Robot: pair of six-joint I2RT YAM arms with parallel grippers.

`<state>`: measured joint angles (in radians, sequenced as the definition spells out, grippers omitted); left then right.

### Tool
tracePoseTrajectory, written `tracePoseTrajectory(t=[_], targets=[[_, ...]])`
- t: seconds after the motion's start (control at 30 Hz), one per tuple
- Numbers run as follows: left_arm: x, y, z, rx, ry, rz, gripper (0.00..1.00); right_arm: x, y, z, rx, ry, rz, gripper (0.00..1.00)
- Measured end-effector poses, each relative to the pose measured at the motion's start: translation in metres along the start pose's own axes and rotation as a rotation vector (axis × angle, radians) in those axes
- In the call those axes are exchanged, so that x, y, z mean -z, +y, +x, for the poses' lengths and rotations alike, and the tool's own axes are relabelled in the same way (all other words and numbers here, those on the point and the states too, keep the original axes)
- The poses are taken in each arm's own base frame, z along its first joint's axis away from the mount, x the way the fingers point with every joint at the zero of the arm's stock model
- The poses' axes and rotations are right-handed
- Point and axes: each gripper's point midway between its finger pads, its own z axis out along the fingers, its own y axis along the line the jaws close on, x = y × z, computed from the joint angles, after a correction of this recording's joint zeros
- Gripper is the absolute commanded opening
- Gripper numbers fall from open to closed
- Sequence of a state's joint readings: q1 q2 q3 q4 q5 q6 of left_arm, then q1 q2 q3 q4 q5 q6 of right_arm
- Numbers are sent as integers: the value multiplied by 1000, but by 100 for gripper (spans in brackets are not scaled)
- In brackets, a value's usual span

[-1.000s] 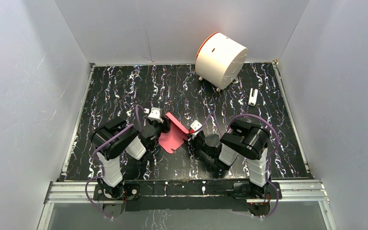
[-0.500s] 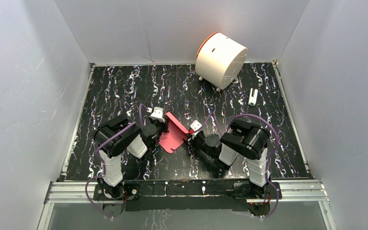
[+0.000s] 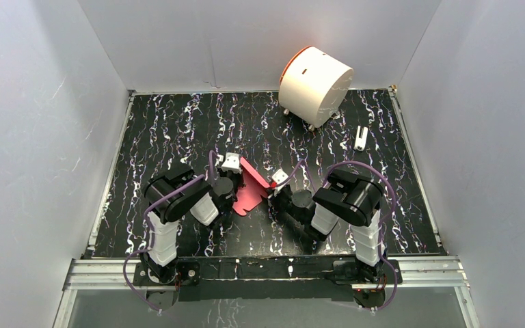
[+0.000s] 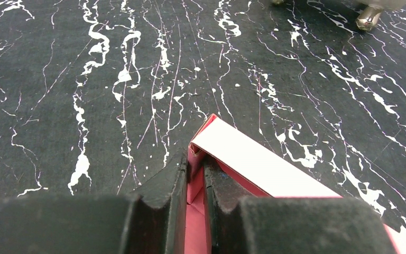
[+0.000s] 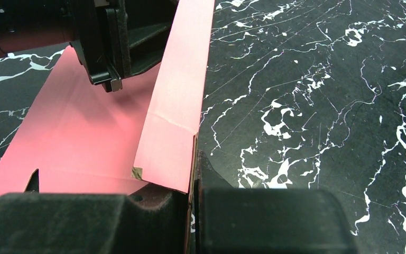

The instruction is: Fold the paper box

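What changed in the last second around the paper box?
The left tool moved rightward, in toward the paper box, and closed on its folded edge. The right tool stayed shut on the raised flap, and the white cylinder at the back did not move.

Btwn L gripper (image 3: 238,180) & R gripper (image 3: 271,188): paper box (image 3: 247,194).

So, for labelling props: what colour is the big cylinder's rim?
Orange rim, white cylinder; clearest in the top external view.
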<state>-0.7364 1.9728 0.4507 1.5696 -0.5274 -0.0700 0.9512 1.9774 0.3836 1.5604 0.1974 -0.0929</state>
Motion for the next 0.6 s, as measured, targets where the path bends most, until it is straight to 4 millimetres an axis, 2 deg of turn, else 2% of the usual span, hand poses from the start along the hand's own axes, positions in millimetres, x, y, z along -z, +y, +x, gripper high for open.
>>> tracePoseTrajectory(t=[0.1,0.33,0.43,0.6], targets=[[0,1,0,0,-2,-22,2,0,-2,0,-2,1,9,15],[2,10,0,-9,-4,-75,16,0,-2,0,-2,2,12,24],[7,13,1,-12,1,-77,22,0,-2,0,5,1,9,31],[30,31,12,-39,45,-97,31,7,1,-3,13,-3,-7,48]])
